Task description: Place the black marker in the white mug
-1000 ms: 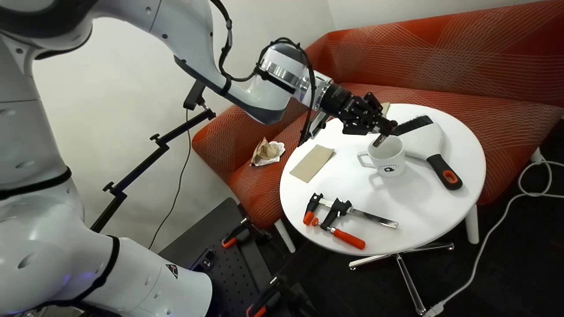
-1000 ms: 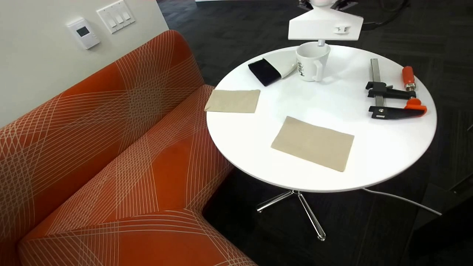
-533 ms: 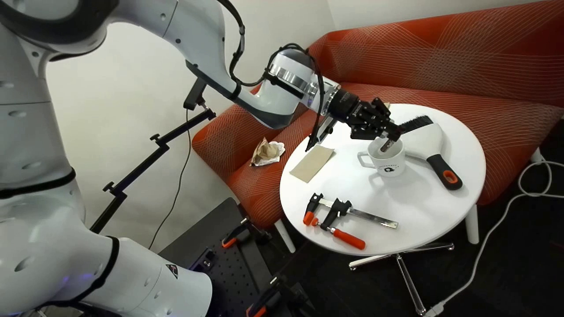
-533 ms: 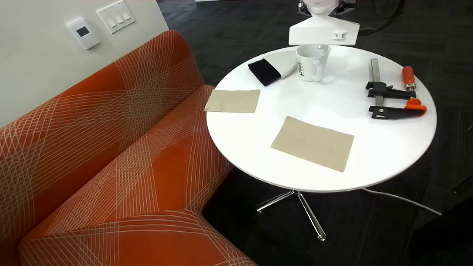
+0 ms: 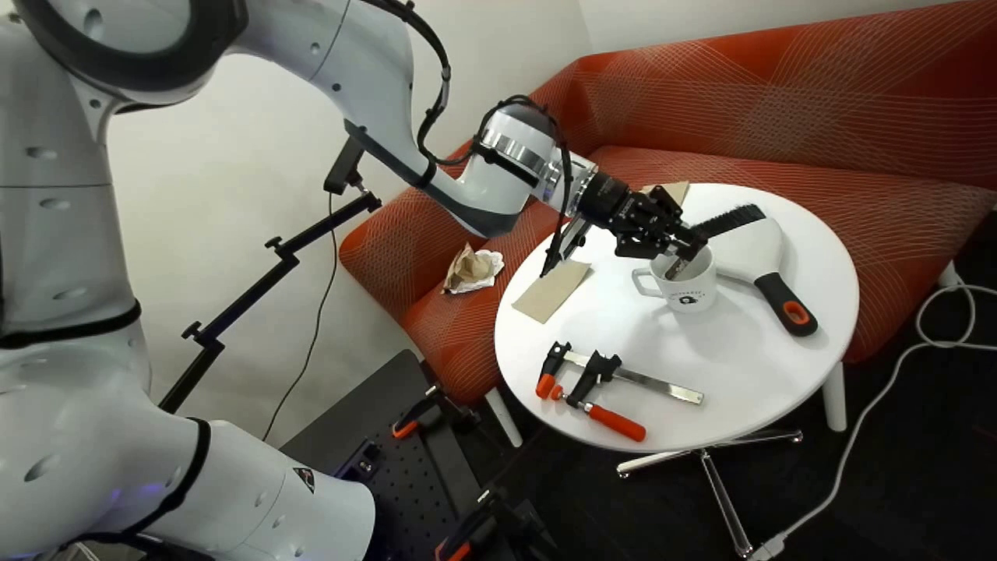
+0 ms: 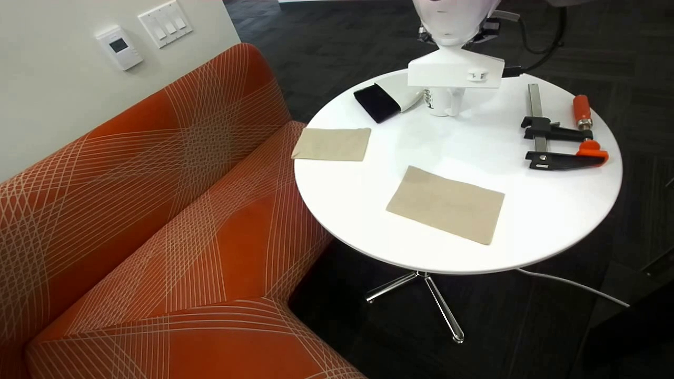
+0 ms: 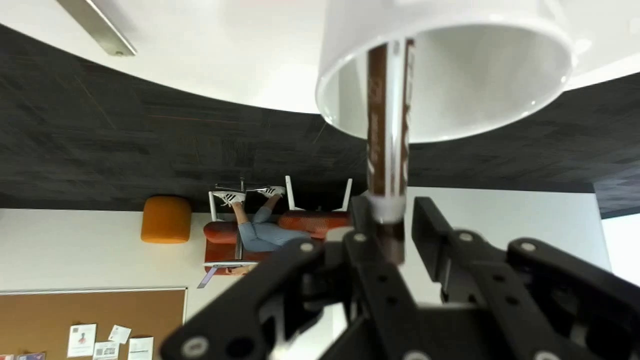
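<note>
The black marker (image 7: 389,120) is slim and dark with a pale glossy stripe and a pale ring. Its lower part is inside the white mug (image 7: 490,75) and it leans at the rim. In an exterior view the marker (image 5: 676,269) slants into the mug (image 5: 692,296), which stands upright on the table. My gripper (image 7: 392,207) is just above the mug's opening. Its fingers are parted around the marker's upper end. The marker lies by one finger, with a gap to the other. In an exterior view the mug (image 6: 441,104) is partly hidden by the white wrist panel.
A white brush (image 5: 748,248) with black bristles and a black handle lies close behind the mug. A red-and-black clamp (image 5: 600,378) lies near the round white table's edge (image 5: 748,397). Brown napkins (image 6: 446,204) lie flat on the table. An orange sofa (image 5: 779,101) stands behind.
My gripper has moved down to the mug, and the marker's lower end has gone from above the rim to inside it. The white panel has come down over the mug's top.
</note>
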You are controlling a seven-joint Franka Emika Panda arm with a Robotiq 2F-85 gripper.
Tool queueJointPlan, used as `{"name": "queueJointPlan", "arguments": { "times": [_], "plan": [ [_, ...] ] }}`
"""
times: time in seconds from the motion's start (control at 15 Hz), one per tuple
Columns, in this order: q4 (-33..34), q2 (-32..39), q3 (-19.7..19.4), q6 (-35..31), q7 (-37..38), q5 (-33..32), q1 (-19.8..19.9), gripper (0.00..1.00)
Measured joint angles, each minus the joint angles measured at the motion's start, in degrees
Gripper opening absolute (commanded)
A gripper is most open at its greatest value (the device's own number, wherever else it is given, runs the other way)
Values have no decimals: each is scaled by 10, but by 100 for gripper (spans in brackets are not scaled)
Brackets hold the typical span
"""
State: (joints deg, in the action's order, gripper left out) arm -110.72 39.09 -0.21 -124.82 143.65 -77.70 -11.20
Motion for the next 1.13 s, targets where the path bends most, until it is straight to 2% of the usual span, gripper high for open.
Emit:
{"name": "queueJointPlan", "arguments": {
  "times": [0.33,1.13],
  "plan": [
    [4,6,12,0,8,0,0,98],
    [-32,-79,28,-2,8,-3,0,100]
  ]
}}
